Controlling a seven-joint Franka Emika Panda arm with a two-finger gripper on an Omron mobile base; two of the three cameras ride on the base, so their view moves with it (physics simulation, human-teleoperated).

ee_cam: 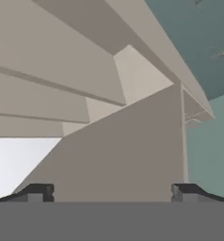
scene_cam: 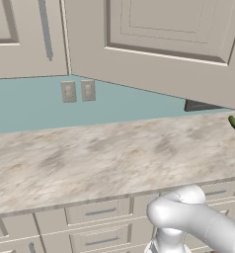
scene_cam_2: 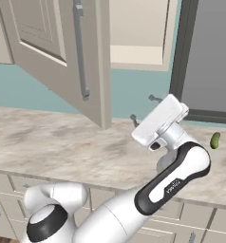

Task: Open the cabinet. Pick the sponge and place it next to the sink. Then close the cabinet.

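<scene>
The cabinet's wide raised-panel door (scene_cam_2: 53,52) stands swung open over the counter, its long grey bar handle (scene_cam_2: 81,52) facing me. The same door (scene_cam: 159,44) spans the upper right of the left base view. Behind it the cabinet's beige inside (scene_cam_2: 138,33) shows a bare shelf. My gripper (scene_cam_2: 144,108) hangs open just right of the door's edge, below the cabinet opening, pointing up and away. In the hand view the gripper (ee_cam: 113,193) has its fingertips (ee_cam: 36,192) wide apart with nothing between them, looking up at the cabinet's underside (ee_cam: 123,150). The sponge and the sink are out of view.
A small green pickle-like thing (scene_cam_2: 214,140) lies on the marble counter (scene_cam: 104,158) at the right. A dark frame (scene_cam_2: 181,57) rises right of the cabinet. Two wall outlets (scene_cam: 77,91) sit on the teal backsplash. Drawers (scene_cam: 99,212) run below the counter edge.
</scene>
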